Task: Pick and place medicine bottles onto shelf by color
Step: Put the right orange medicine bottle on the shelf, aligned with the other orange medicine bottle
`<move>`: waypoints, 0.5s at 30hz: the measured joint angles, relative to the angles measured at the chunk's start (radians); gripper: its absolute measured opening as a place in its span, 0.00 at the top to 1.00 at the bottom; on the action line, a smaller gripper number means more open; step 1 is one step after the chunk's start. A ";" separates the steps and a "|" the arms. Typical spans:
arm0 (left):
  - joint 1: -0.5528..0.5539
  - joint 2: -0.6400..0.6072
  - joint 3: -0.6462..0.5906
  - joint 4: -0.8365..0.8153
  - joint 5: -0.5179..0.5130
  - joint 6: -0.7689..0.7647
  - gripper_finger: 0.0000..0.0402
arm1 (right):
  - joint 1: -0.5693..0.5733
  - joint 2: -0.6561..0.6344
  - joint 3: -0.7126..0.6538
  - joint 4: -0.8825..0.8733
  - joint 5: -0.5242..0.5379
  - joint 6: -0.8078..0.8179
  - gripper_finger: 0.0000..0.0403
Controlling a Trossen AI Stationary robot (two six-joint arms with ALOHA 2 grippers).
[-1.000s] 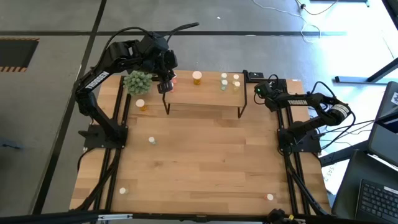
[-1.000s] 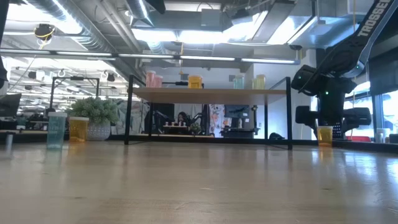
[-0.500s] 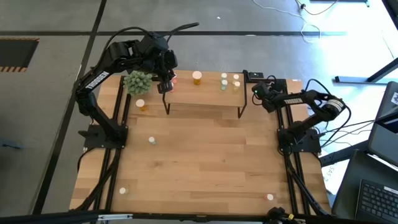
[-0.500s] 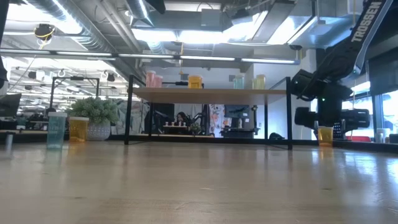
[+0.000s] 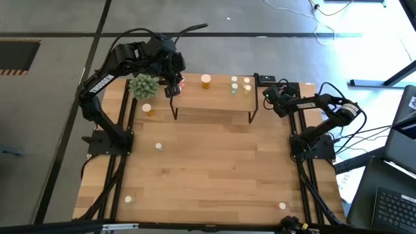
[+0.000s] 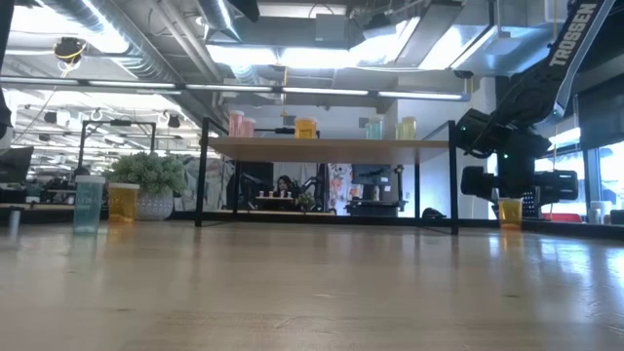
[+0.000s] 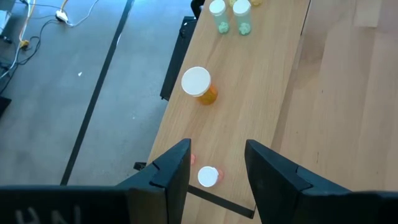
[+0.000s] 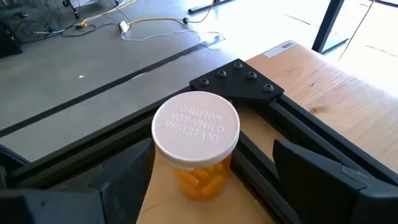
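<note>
The shelf (image 5: 214,103) stands at the table's far side on its black legs. On its top stand a pink bottle (image 7: 208,177), an orange one (image 7: 199,84) and pale green ones (image 7: 219,14). My left gripper (image 5: 172,90) hangs open above the shelf's left end, over the pink bottle. My right gripper (image 5: 268,96) is open low by the shelf's right end. Its fingers stand on either side of a bigger orange bottle (image 8: 196,146) with a white cap, upright on the table, with a gap on both sides.
A spiky green plant (image 5: 144,86) stands left of the shelf, with an orange bottle (image 5: 148,109) beside it. Loose bottles stand on the table (image 5: 158,147), (image 5: 128,199), (image 5: 281,206). A black frame rail and bracket (image 8: 239,84) run close behind the big orange bottle.
My right gripper has rolled and tipped a little at the wrist and edged slightly toward the shelf, staying open around the big orange bottle. The bottle has not moved.
</note>
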 joint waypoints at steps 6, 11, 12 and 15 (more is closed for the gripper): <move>0.000 0.000 0.000 0.000 0.000 0.000 0.63 | -0.001 0.000 0.000 -0.016 0.015 0.046 0.30; 0.000 0.000 0.000 0.000 0.000 0.000 0.63 | 0.000 0.000 0.000 -0.029 0.018 0.047 0.36; 0.000 0.000 0.000 0.000 0.000 0.000 0.63 | 0.000 0.000 0.000 -0.030 0.018 0.047 0.36; 0.000 0.000 0.000 0.000 0.000 0.000 0.63 | 0.000 0.000 0.000 -0.036 0.016 0.047 0.38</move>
